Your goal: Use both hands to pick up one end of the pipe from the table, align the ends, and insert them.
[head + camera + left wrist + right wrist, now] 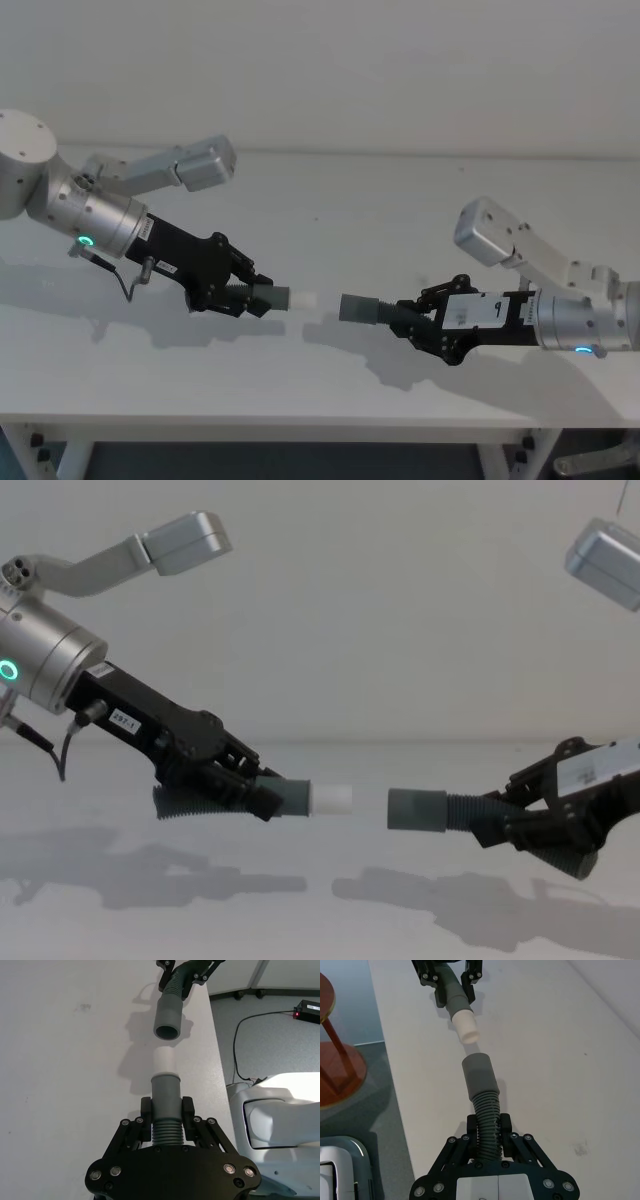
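**Pipe ends facing, not yet joined**

Table (320, 400): its front edge runs along the bottom of the head view, with the surface behind it plain and white. Both pipe pieces are held clear of this surface, and their shadows (400, 900) fall on it beneath them.

Left gripper (250, 293): it reaches in from the robot's left, with its jaws clamped on the ribbed body of the spigot piece (165, 1095). In the left wrist view one finger (146, 1110) presses each side of the ribs. The smooth grey cuff projects beyond the fingers and ends in the white spigot (330, 799), which points toward the robot's right.

Right gripper (415, 318): it reaches in from the robot's right, with its jaws clamped on the ribbed body of the socket piece (487, 1110). The plain grey cuff (415, 809) projects beyond the fingers, and its open mouth faces the spigot.

Relation of the ends: the spigot tip and the cuff mouth are near each other but apart, with bare table visible between them. They are nearly in line. In the chest view the cuff sits slightly lower than the spigot.

Behind the grippers, both silver arms angle up and outward in front of the white wall (330, 70).
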